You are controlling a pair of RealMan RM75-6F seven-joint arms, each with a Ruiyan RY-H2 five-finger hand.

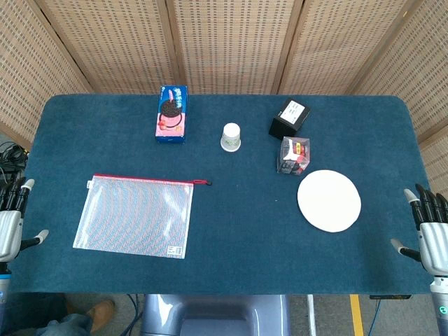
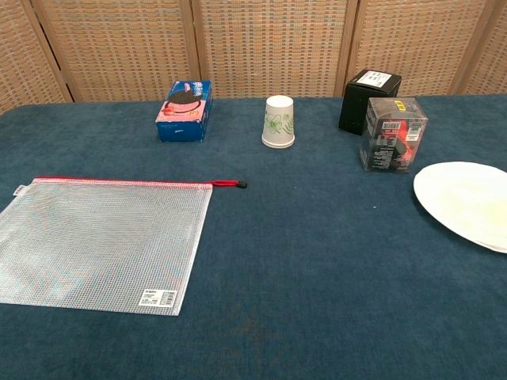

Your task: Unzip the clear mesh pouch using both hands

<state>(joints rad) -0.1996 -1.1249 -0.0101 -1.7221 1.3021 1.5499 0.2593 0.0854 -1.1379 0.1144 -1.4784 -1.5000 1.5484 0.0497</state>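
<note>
The clear mesh pouch (image 1: 135,215) lies flat on the left part of the blue worktop (image 1: 238,231), near the front edge. Its red zipper (image 1: 143,180) runs along the far edge, and the zipper pull (image 1: 201,183) sticks out just past the pouch's far right corner — the pouch looks zipped along its whole length. A small white label (image 2: 157,298) sits at the near right corner (its print is too small to read).

Neither robot hand touches the pouch. The left robot hand (image 1: 10,224) hangs at the left edge of the worktop, well apart from the pouch, fingers spread and holding nothing. The right robot hand (image 1: 428,234) stands at the right edge, likewise empty with its fingers apart. Both show only in the head view.

Farther back, a blue cookie box (image 1: 171,114) lies beyond the pouch. To its right stands an upturned white paper cup (image 1: 231,136), then a black box (image 1: 290,117) — and just in front of that, a clear plastic box (image 1: 294,155) with red and black contents. A white plate (image 1: 329,200) rests near the clear box, toward the right side.
</note>
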